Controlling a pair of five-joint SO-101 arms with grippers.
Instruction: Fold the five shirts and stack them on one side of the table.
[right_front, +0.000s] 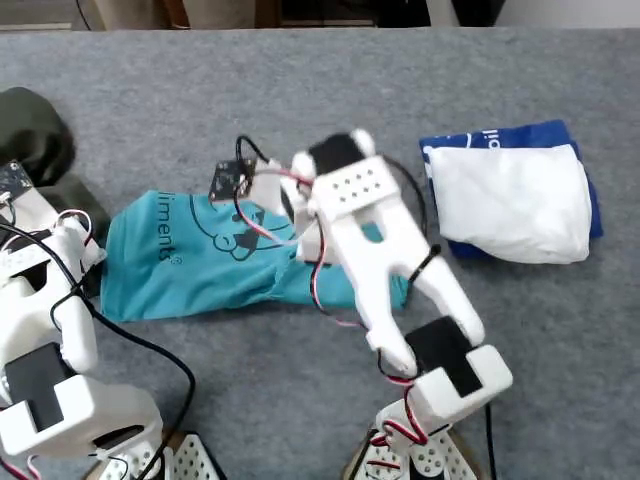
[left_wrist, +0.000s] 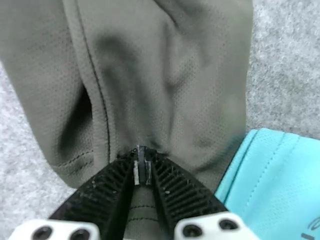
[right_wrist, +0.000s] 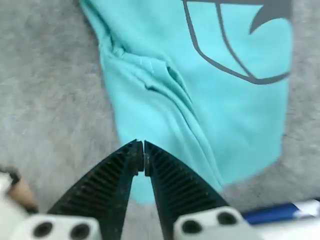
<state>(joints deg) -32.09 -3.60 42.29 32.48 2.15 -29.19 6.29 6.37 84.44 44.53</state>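
A teal shirt (right_front: 170, 265) lies partly folded across the middle of the grey surface (right_front: 300, 80), its long edges running side to side. Its near edge is rumpled, and its printed face is up. At the far left a dark olive shirt (right_front: 30, 135) sits bunched against the surface's left edge. In the left wrist view the teal hem lies just beside the olive cloth, with almost no bare strip between them.

To the right, just apart from the teal shirt, a folded white shirt (right_front: 510, 200) rests on a folded blue shirt (right_front: 500, 135). Blue shows along the stack's far and right edges.

The left gripper (left_wrist: 141, 167) has its jaws closed, tips together against the olive shirt near a stitched seam. I cannot tell whether any cloth is pinched between them.

The right gripper (right_wrist: 143, 152) also has its jaws closed and holds nothing. Its tips are over a creased edge of the teal shirt. The right arm (right_front: 380, 250) stretches across that shirt's right end.

Bare surface runs along the whole far side. There is more bare surface on the near side between the two arm bases, and a narrow band separates the teal shirt from the white-and-blue stack.
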